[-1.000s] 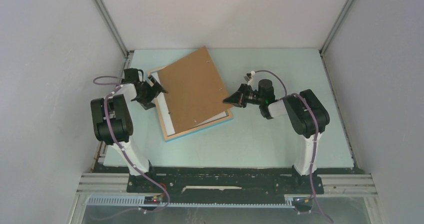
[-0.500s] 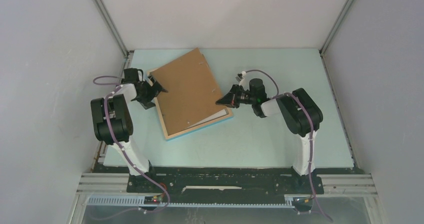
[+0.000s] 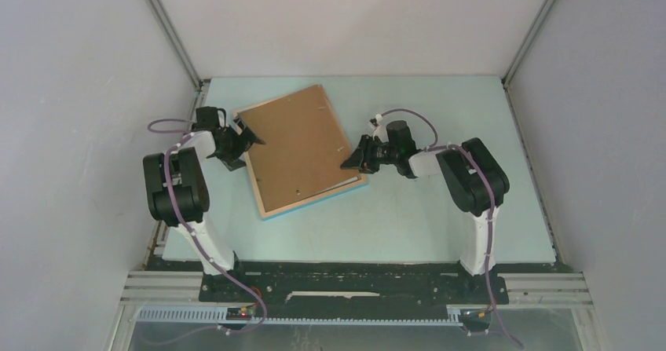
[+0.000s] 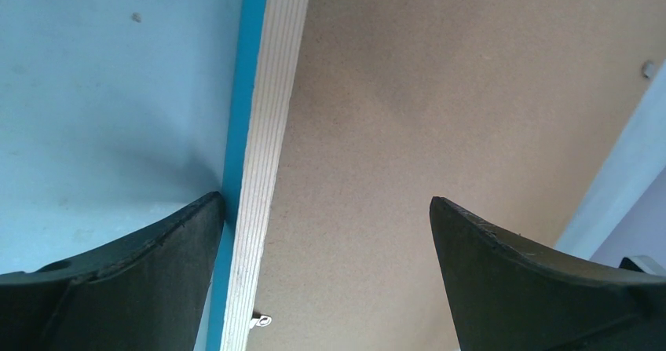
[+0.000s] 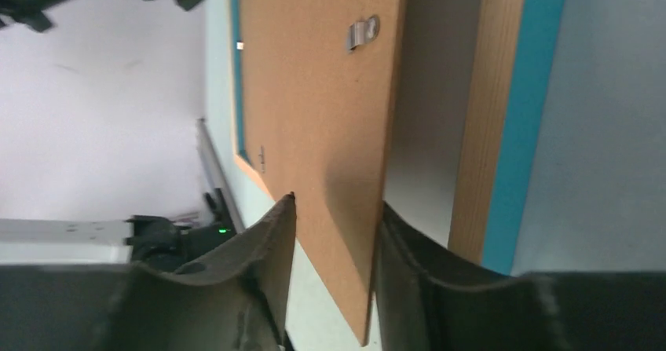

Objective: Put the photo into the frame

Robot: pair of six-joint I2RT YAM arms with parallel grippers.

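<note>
Brown backing board (image 3: pixel 297 148) lies nearly flat in the frame (image 3: pixel 312 199), which sits face down toward the far left corner of the table (image 3: pixel 440 225); the photo is hidden, probably beneath the board. The right gripper (image 3: pixel 349 162) straddles the board's right edge, apparently to lower it, though pinching or released I cannot tell. The left gripper (image 3: pixel 253 144) gapes wide over the frame's left rail, seemingly bracing it.

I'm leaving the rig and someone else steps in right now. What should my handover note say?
Left gripper: open, astride the frame at its left rim.
Right gripper: open around the right edge of the board.
Frame lies face down, board over it.
Photo not clearly seen; a pale strip under the board may be it.
Done: board laid over the frame.
Left: check the photo, seat the board.
</note>
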